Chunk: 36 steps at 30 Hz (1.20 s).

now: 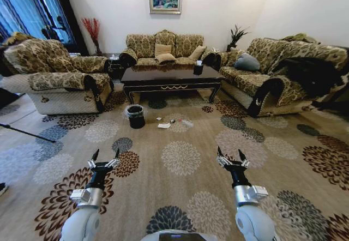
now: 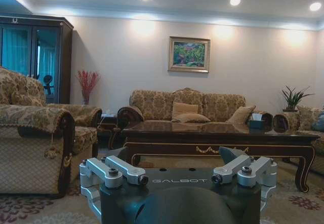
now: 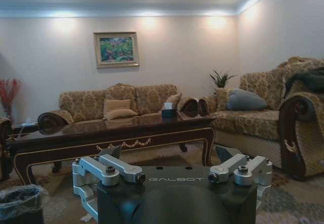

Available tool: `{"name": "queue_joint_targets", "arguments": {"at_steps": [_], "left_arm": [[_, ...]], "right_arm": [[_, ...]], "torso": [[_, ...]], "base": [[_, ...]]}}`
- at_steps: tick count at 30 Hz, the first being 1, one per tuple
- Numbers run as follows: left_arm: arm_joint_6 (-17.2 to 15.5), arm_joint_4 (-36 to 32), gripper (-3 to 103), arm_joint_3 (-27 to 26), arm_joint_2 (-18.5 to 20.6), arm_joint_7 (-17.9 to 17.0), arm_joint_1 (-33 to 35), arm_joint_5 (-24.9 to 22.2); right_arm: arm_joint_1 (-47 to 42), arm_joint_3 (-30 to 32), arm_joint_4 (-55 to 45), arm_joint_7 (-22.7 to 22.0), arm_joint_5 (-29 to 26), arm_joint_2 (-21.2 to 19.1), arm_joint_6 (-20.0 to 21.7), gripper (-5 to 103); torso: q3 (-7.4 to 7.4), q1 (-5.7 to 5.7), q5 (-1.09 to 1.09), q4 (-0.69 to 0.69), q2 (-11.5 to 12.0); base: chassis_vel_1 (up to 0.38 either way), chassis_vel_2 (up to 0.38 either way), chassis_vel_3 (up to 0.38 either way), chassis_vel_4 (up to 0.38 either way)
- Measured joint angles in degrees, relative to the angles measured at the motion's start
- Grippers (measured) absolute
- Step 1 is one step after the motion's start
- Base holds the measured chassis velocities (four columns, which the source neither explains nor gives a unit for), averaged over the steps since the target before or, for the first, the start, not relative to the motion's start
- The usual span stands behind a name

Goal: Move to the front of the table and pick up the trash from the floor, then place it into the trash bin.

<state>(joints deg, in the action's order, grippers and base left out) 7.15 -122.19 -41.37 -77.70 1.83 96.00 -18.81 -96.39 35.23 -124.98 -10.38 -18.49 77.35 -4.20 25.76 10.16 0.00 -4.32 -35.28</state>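
At lower left the left gripper (image 1: 105,156) hangs with fingers apart. At centre, the small black lined trash bin (image 1: 136,116) stands on the carpet beside white paper trash (image 1: 164,125), before the dark glossy coffee table (image 1: 171,76). At lower right, the right gripper (image 1: 232,156) is spread too. Drive straight, stopping short.

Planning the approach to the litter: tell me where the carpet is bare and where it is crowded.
Bare carpet stretches from the left gripper and right gripper, both held open and low, up toward the table. Crowded: the strip just before the table, where the trash bin stands left of the trash. Sofas hem both sides.
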Motion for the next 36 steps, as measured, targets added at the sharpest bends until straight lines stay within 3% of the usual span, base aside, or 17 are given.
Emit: {"name": "queue_joint_targets", "arguments": {"at_steps": [13,18,23,26,36], "left_arm": [[0.36,0.04,100,0.13,0.39,0.25,-0.19,-0.09],[0.60,0.15,100,0.15,0.50,0.29,-0.25,-0.09],[1.01,0.35,100,-0.03,0.54,0.49,-0.11,-0.09],[1.33,0.37,100,-0.22,0.57,0.72,0.03,-0.09],[1.61,1.23,100,-0.11,0.15,0.81,-0.02,0.14]], "right_arm": [[-0.08,0.34,0.19,-2.01,-1.96,0.61,0.85,100],[-0.02,0.98,0.94,2.01,0.88,-0.11,-2.09,100],[-0.75,1.59,1.06,6.70,-1.32,-1.16,-0.91,100],[-0.80,2.77,2.53,10.99,0.65,-1.91,-2.00,100],[-0.43,2.32,2.48,14.38,3.25,-2.04,-4.41,100]], "torso": [[-1.99,-1.30,0.00,0.00,3.28],[-2.61,-1.73,0.00,0.00,4.34],[-3.23,-2.17,0.00,0.00,5.40],[-3.85,-2.55,0.01,0.00,6.40],[-5.13,-3.46,0.00,0.00,8.56]], "base": [[0.000,0.000,0.000,0.000],[0.000,0.000,0.000,0.000],[0.000,0.000,0.000,0.000],[0.000,0.000,0.000,0.000],[0.000,0.000,0.000,0.000]]}}
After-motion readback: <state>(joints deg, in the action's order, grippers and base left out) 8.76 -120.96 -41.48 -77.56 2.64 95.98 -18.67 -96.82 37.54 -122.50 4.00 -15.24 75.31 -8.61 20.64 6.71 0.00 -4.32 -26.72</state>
